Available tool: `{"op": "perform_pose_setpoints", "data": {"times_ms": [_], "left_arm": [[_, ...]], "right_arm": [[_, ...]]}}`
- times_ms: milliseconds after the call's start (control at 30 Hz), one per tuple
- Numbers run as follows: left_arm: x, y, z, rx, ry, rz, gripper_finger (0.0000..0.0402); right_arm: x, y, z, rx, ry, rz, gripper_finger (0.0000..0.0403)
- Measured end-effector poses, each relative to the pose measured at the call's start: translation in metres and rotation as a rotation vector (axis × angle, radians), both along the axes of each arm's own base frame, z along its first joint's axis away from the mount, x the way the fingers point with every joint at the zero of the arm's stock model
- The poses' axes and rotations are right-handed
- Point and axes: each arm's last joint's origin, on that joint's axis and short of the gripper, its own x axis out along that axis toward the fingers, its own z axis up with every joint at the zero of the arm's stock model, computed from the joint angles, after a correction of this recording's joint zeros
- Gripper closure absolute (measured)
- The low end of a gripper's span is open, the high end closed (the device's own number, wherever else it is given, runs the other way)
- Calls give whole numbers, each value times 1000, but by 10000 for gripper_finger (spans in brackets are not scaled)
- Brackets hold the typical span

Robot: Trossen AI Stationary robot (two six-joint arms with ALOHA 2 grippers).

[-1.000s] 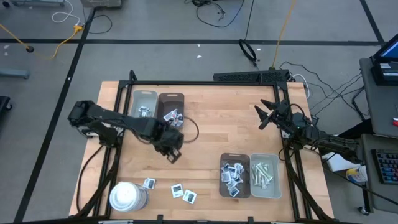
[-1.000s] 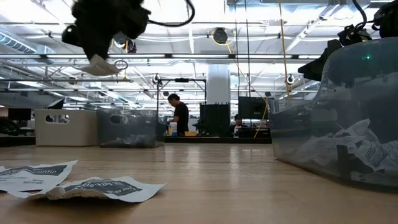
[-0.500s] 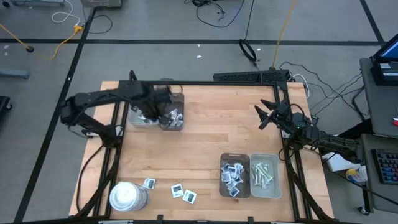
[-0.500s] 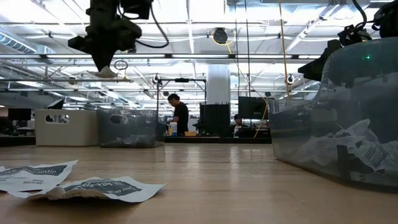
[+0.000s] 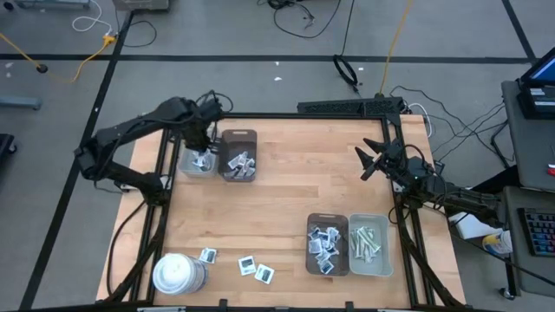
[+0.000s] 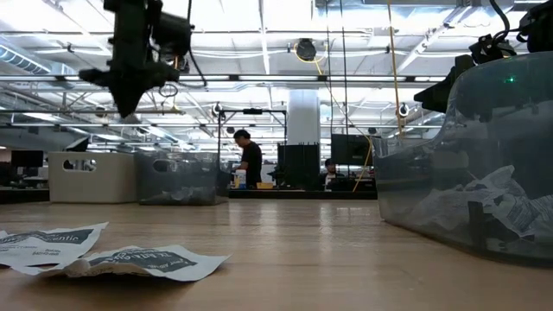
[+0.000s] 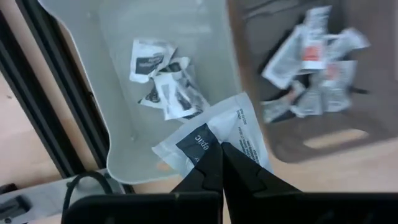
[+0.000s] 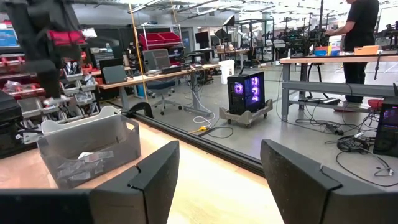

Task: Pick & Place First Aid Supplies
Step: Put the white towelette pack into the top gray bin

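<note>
My left gripper (image 5: 202, 143) (image 7: 221, 163) hangs over the grey far-left tray (image 5: 185, 165) (image 7: 118, 137), shut on a white square packet with dark-blue print (image 7: 211, 134). A few similar packets (image 7: 163, 78) lie on that tray's floor. The brown tray (image 5: 239, 133) (image 7: 348, 134) beside it holds more packets (image 7: 311, 56). Three loose packets (image 5: 246, 264) lie flat on the table near its near edge, and show up close in the low view (image 6: 147, 259). My right gripper (image 5: 364, 161) (image 8: 217, 165) waits open by the table's right edge. My left gripper pinches the packet between its two shut fingers at one edge, beside the dark-blue print (image 7: 208, 146). The fingers come from above, pointing down. The packet is lifted clear and spreads out beyond the fingertips above the grey tray.
A large white cylinder (image 5: 178, 273) stands at the near left corner. Near the right corner sit a brown tray of packets (image 5: 327, 244) and a grey tray of pale strips (image 5: 370, 243). Black frame rails run along the table's left, far and right sides.
My left gripper has carried the packet from over the table's middle toward the far left, passing the brown tray and arriving above the grey tray. It has turned about on the way. The packet has stayed in its shut fingers.
</note>
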Motion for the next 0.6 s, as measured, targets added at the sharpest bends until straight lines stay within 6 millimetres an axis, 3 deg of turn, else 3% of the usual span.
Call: {"op": "perform_pose_setpoints", "data": {"times_ms": [367,467,600], "left_arm": [[0,-6,-83,89,48,70,401],[-2,-10,-97,102,53,101,401],[-2,-12,-101,109,58,127,399]], "right_arm": [[0,0,0,0,1,0,182],[0,0,0,0,0,0,183],[0,0,0,0,0,0,181]]}}
